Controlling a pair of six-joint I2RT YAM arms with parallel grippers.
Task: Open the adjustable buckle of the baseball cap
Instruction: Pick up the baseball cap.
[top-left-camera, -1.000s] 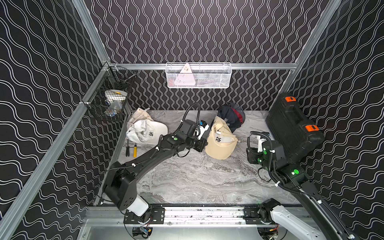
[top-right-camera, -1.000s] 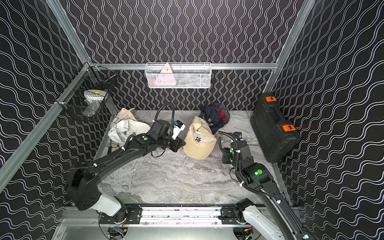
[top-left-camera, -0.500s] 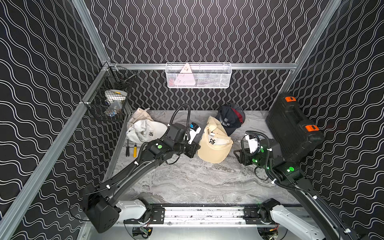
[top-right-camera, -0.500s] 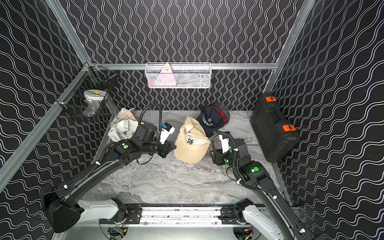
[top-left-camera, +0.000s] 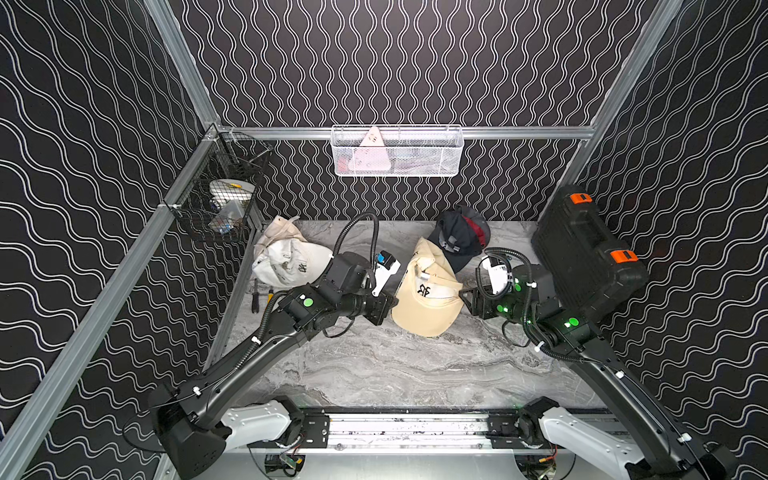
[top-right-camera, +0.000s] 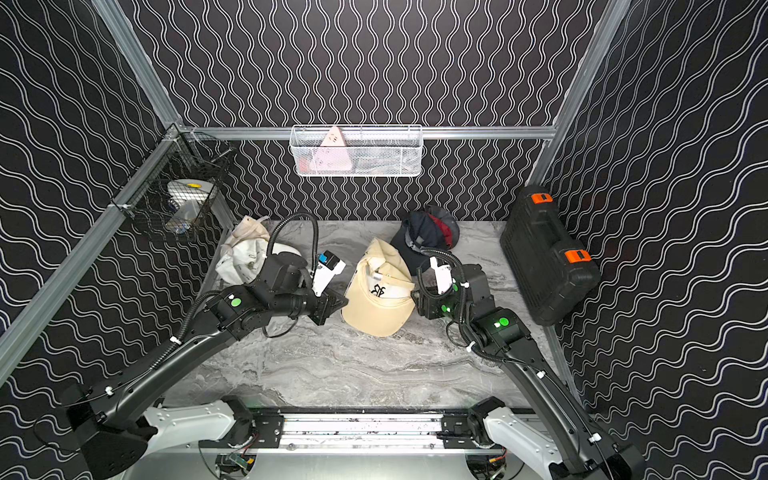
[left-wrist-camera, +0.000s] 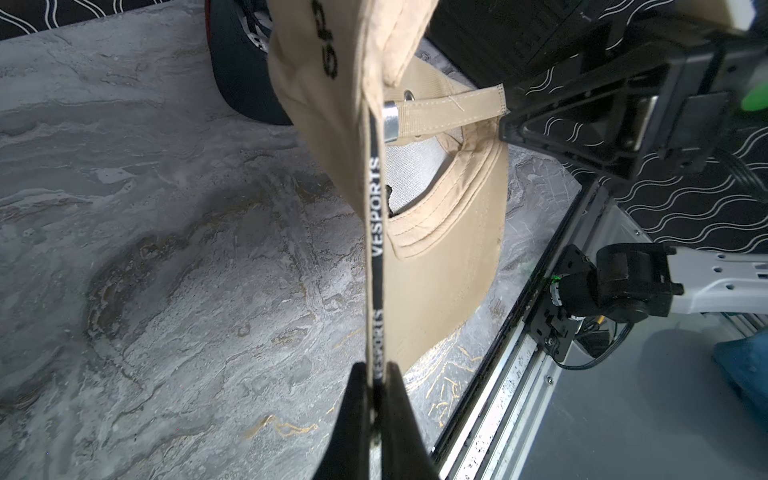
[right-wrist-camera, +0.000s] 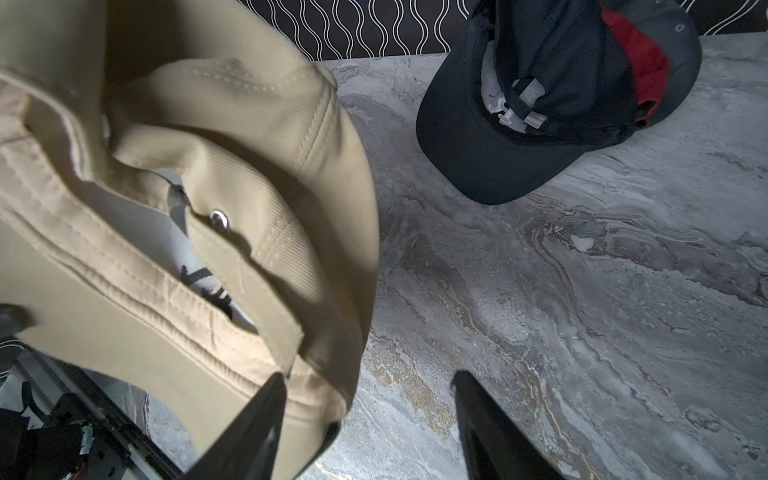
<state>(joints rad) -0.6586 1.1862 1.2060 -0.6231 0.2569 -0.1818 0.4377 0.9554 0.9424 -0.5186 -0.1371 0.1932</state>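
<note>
There's the left end effector (left-wrist-camera: 376, 374) pinched tight on the rim of the tan cap (top-left-camera: 428, 299) mid-way across the bench (top-left-camera: 395, 365), buckle (left-wrist-camera: 390, 122) just beyond, strap (left-wrist-camera: 453, 110) pointing lengthwise at the nearer right end effector (right-wrist-camera: 368, 382), jaws wide and empty.

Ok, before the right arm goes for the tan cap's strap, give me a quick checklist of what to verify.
1. Left gripper hold on tan cap: ok, fingers shut on its brim edge.
2. Right gripper ready: ok, fingers apart, gripping nothing.
3. Buckle exposed: ok, in plain sight in the left wrist view.
4. Strap tail between the right fingers: not ok, it sits by one finger, not between them.
5. Buckle clasp released: cannot tell.
6. Navy cap out of the way: ok, it lies apart from the tan cap.
</note>
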